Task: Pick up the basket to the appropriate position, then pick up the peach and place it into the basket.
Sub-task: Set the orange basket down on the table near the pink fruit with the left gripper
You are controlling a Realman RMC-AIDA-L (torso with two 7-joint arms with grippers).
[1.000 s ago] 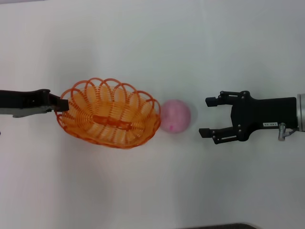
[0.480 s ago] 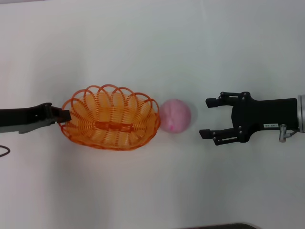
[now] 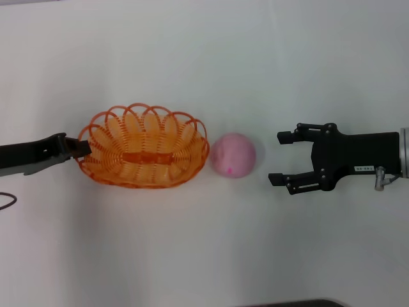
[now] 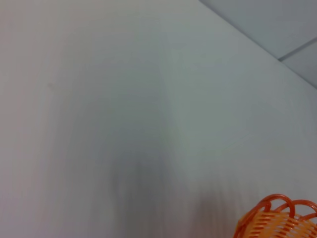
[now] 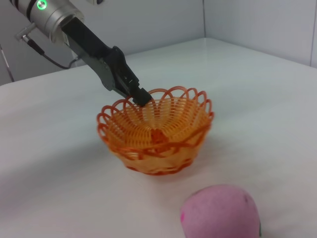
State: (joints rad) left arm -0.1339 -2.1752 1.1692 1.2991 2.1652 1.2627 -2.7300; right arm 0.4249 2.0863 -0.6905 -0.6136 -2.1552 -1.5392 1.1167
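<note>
The orange wire basket (image 3: pixel 144 148) sits level on the white table, left of centre. My left gripper (image 3: pixel 83 148) reaches in from the left and is shut on the basket's left rim; the right wrist view shows its tip (image 5: pixel 140 96) pinching a rim loop of the basket (image 5: pixel 156 131). A bit of the basket's rim shows in the left wrist view (image 4: pixel 277 218). The pale-pink peach (image 3: pixel 234 155) lies just right of the basket with a small gap between them; it also shows in the right wrist view (image 5: pixel 220 213). My right gripper (image 3: pixel 277 158) is open and empty, a short way right of the peach, facing it.
The white table (image 3: pixel 204 256) stretches around all the objects. A dark edge shows at the front of the table (image 3: pixel 300 303). A wall and a corner seam rise behind the table (image 5: pixel 247 25).
The basket has gone from tilted to level and shifted left and farther back, opening a gap to the peach. The left gripper moved with it. The right arm has not moved.
</note>
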